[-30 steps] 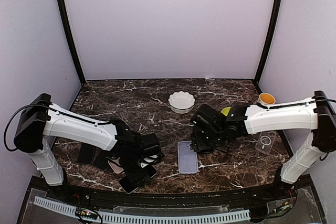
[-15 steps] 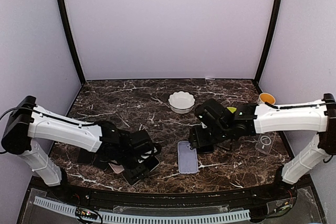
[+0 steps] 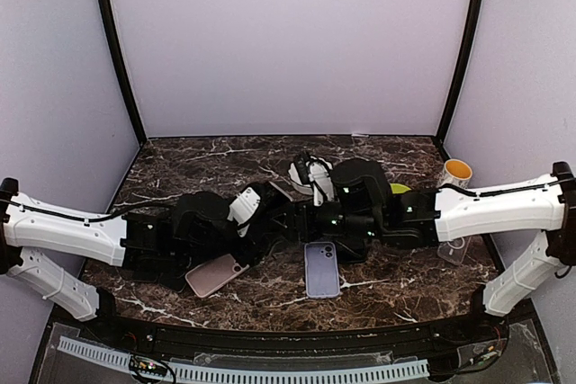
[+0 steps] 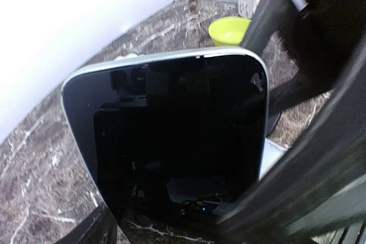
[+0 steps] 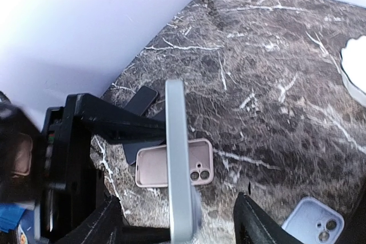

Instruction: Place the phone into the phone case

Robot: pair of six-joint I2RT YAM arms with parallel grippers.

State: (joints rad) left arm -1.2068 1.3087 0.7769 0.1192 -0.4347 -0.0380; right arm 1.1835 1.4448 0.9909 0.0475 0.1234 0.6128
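The dark-screened phone with a pale silver rim (image 4: pixel 171 141) is no longer low at the table's near-left, as it was a second ago. It now stands on edge in the air at mid-table, with both arms swung in around it. The left gripper (image 4: pixel 183 212) clamps it across its width, jaws wide. The right gripper (image 5: pixel 177 201) straddles it, fingers spread and clear of both faces. A flat pink phone case (image 3: pixel 216 274) and a lavender phone case (image 3: pixel 321 269) lie on the table nearby; I cannot tell which is meant. If the left lets go before the right bites, the slick phone likely drops onto the dark, white-veined marble tabletop (image 3: pixel 180 168). Pale lilac walls (image 3: pixel 288 42) enclose it.
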